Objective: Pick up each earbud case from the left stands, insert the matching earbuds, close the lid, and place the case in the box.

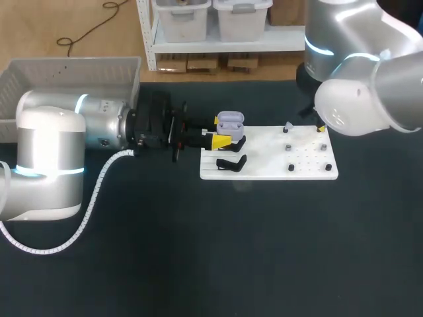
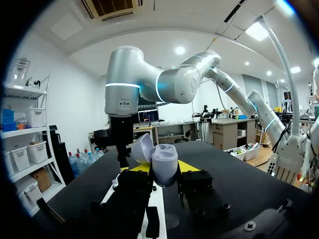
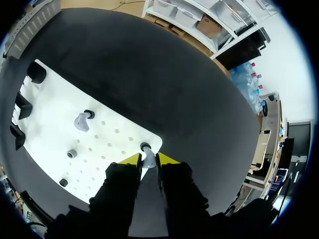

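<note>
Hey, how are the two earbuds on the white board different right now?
The corner earbud sits at the white board's corner, pinched between the right end effector's yellow tips. The free earbud stands farther in, with nothing gripping it. The corner earbud is partly hidden by those tips, while the free earbud shows whole. Both are pale lilac and stand on the board.

From overhead, the right arm (image 1: 370, 86) covers most of the right claw (image 3: 145, 160) over the white board's (image 1: 277, 162) far right corner. Left of the board, the box (image 1: 73, 69) runs off-frame.
</note>
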Tool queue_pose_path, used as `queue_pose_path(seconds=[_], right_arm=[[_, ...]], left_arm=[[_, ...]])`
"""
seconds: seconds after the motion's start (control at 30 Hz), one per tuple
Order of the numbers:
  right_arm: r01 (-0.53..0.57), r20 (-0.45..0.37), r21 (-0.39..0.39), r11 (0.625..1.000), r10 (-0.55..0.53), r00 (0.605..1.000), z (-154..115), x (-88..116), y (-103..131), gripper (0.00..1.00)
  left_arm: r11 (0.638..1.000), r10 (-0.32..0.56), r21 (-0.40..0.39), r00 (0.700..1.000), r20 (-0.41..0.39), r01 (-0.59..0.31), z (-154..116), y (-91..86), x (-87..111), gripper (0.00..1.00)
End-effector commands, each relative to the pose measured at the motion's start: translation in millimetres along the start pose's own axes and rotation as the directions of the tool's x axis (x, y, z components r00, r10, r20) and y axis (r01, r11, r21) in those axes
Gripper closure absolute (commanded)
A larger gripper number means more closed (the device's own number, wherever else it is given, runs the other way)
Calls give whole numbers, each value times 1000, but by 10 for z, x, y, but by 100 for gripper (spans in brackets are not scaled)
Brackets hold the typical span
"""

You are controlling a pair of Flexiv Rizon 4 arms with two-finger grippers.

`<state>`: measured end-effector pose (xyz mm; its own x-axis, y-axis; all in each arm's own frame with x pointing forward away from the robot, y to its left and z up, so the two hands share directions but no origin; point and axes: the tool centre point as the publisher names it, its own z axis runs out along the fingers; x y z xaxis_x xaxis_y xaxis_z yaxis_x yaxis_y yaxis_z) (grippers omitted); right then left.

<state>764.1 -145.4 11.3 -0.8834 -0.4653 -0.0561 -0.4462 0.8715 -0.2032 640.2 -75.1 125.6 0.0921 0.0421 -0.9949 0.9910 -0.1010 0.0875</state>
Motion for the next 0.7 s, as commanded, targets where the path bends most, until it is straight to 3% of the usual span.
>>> queue_pose_path(seconds=[0.03, 0.3, 0.7], right_arm=[[-1, 0, 0, 1000, 1, 1000, -12, -1, 0, 100], [-26, -19, 25, 999, 26, 999, -291, 67, -48, 100], [-113, -201, -14, 994, 108, 974, -1038, 292, 109, 100]], left_arm=[[1000, 2, -6, 1000, 0, -2, 3, -15, 1, 100], [1000, 2, -6, 1000, 0, -2, 3, -15, 1, 100], [1000, 2, -6, 1000, 0, -2, 3, -15, 1, 100]])
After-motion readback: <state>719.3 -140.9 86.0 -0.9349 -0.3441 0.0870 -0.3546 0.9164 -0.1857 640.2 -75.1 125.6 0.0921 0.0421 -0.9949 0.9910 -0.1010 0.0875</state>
